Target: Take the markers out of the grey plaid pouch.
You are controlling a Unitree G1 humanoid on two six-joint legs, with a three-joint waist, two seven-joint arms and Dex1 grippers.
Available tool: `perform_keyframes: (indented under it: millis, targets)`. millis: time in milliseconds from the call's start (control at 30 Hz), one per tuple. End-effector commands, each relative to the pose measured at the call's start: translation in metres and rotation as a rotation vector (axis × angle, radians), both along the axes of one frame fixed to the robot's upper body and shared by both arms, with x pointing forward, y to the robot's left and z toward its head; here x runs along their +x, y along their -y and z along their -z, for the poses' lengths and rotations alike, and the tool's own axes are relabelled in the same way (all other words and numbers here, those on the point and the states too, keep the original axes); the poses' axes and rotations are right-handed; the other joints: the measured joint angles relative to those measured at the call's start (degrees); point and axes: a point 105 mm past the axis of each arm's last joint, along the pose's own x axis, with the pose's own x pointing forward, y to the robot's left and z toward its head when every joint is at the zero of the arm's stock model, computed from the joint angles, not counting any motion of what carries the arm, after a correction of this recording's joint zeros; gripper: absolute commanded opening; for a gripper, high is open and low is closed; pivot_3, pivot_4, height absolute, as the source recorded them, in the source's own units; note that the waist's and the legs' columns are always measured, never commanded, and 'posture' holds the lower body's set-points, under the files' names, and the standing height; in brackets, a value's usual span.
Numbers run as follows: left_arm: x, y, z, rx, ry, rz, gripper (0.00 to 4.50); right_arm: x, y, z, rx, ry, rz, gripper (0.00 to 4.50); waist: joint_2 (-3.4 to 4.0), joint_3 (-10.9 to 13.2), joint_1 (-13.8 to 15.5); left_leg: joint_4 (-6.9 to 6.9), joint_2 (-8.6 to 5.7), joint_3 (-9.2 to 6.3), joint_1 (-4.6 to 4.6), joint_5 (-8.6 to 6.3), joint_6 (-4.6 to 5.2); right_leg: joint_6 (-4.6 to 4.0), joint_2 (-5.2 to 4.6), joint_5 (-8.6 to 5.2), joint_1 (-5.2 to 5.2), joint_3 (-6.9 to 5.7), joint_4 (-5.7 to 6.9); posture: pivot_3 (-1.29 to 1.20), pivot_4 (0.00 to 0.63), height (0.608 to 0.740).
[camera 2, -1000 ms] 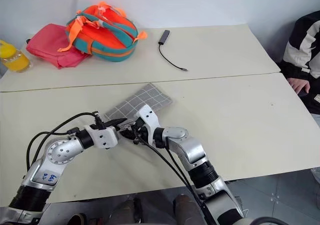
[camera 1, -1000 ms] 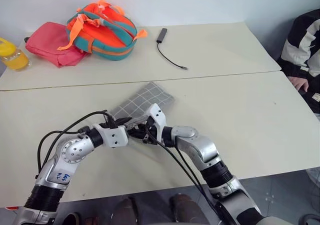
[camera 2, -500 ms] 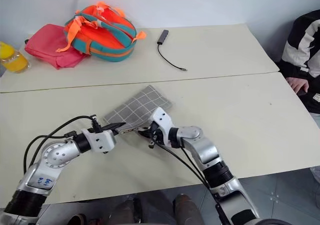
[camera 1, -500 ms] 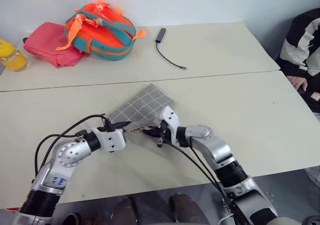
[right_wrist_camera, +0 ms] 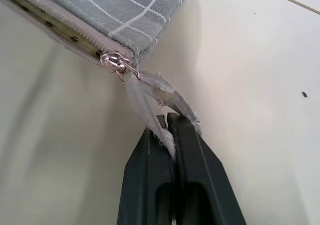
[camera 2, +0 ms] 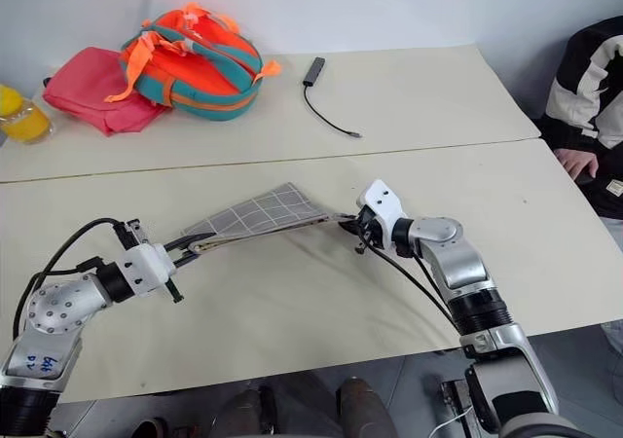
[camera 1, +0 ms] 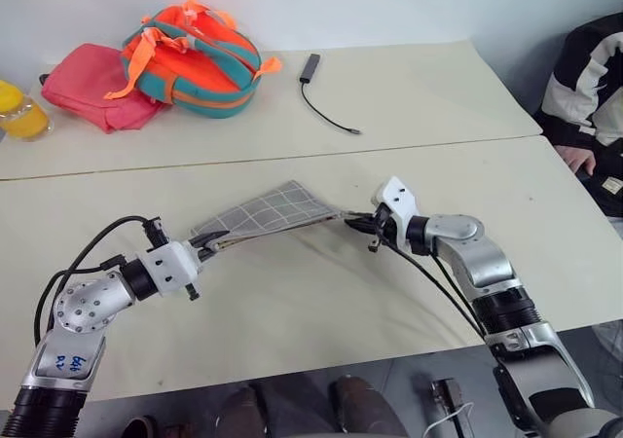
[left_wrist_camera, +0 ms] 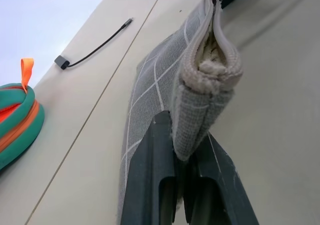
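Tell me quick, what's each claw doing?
Left claw: shut on one end of the grey plaid pouch.
Right claw: shut on the clear tab hanging from the pouch's zipper pull.

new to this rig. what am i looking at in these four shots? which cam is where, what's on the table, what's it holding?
It is a two-armed humanoid robot; each arm ends in a tool with two black fingers.

Two wide shots come from a stereo camera on its head, looking down over the arms. The other two come from cameras on each wrist, looking along that tool's fingers.

The left tool is shut on one end of the grey plaid pouch. The right tool is shut on a clear tab hanging from the zipper slider at the other end.

Also on the table: an orange-and-teal backpack, a pink bag, a black cable. A seated person is at the right edge.
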Motion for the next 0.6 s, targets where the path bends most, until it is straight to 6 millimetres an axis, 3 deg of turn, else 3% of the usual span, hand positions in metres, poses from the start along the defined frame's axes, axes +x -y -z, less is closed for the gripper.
perform_keyframes:
  millis: [33,167,433,533,600]
  targets:
    - [0.001,0.003,-0.012,-0.048,0.04,0.001,0.0,-0.016,-0.015,-0.022,0.067,0.037,-0.105,0.96,0.0,0.0,0.1,0.0,-0.01,0.0,0.0,0.0,0.0,0.0,0.01,0.0,0.0,0.0,0.0,0.0,0.15,0.74]
    - [0.002,0.009,-0.011,-0.066,0.023,0.016,0.0,-0.033,-0.016,-0.031,0.047,0.031,-0.194,2.32,0.0,0.0,0.2,0.02,-0.01,-0.01,-0.01,0.0,0.0,0.0,0.01,0.0,0.02,-0.01,0.01,0.0,0.15,0.74]
    - [0.004,0.007,-0.011,-0.053,0.018,0.023,0.0,-0.025,0.014,-0.067,-0.009,0.144,-0.141,2.32,-0.01,0.0,0.2,0.08,-0.02,-0.01,0.0,-0.01,0.02,0.0,0.02,0.0,0.07,-0.01,-0.04,0.0,0.15,0.74]
    - [0.005,0.009,-0.012,-0.066,0.009,0.039,0.0,-0.03,0.001,-0.087,0.062,0.184,-0.189,2.32,-0.01,0.0,0.1,0.06,-0.02,-0.01,0.0,-0.01,0.02,0.0,0.02,0.0,0.06,0.0,-0.04,0.0,0.15,0.74]
    - [0.004,0.013,-0.012,-0.075,0.0,0.061,0.0,-0.039,-0.017,-0.094,0.113,0.202,-0.255,1.94,-0.01,0.0,-0.1,0.04,0.04,0.01,0.01,-0.01,0.02,0.0,0.03,0.0,0.04,0.05,-0.03,0.0,0.15,0.74]
